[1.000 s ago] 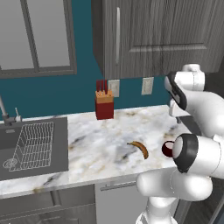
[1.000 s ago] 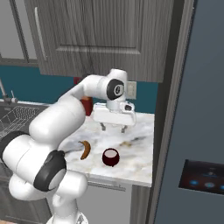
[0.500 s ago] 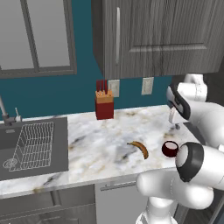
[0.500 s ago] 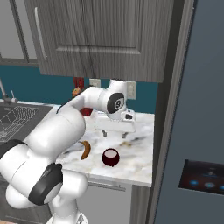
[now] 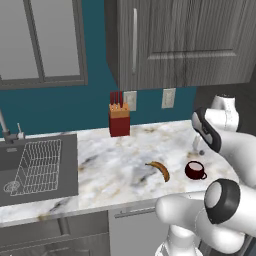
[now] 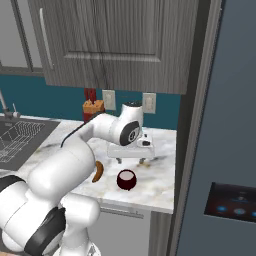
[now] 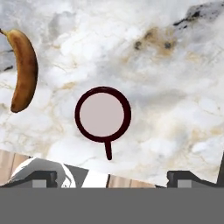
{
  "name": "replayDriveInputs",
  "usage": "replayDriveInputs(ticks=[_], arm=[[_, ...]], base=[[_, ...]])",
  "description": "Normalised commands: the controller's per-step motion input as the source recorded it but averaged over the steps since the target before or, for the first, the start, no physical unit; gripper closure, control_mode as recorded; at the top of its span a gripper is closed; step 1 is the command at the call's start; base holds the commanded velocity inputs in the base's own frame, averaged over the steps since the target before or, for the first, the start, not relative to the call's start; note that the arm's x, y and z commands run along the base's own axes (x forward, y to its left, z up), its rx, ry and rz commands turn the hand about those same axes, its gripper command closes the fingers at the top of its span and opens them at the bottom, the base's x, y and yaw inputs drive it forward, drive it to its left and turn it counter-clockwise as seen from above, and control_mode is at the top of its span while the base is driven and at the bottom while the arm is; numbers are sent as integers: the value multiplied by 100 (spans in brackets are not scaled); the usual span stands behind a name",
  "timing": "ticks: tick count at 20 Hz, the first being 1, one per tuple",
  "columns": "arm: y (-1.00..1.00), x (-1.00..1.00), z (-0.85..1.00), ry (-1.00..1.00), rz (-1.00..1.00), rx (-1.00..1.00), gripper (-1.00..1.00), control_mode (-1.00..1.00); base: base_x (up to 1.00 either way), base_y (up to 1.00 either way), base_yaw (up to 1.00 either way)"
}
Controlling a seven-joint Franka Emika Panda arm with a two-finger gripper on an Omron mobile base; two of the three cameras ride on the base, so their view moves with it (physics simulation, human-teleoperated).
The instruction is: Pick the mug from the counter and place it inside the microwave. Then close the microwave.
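Maroon mug: we see the small squat dark-red mug [image 7: 103, 114] with pale inside upright on the white veined marble counter [image 5: 115, 165], handle toward the edge
Neighbour: brown overripe banana [image 5: 159, 170] just beside it, apart
Claw: two-finger gripper [image 6: 131, 160] above the mug, pointing down, fingers spread wide, nothing held
Done: we judge nothing done; mug not lifted
Left: descend, grasp, carry to microwave, place inside, close door
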Motion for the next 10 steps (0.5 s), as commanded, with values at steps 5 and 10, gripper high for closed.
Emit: replayDriveInputs(ticks=[5, 10], arm=[[0, 0, -24, 0, 3, 0, -100, -100], [0, -6, -28, 0, 2, 0, -100, -100]], base=[[0, 0, 0], [0, 0, 0]])
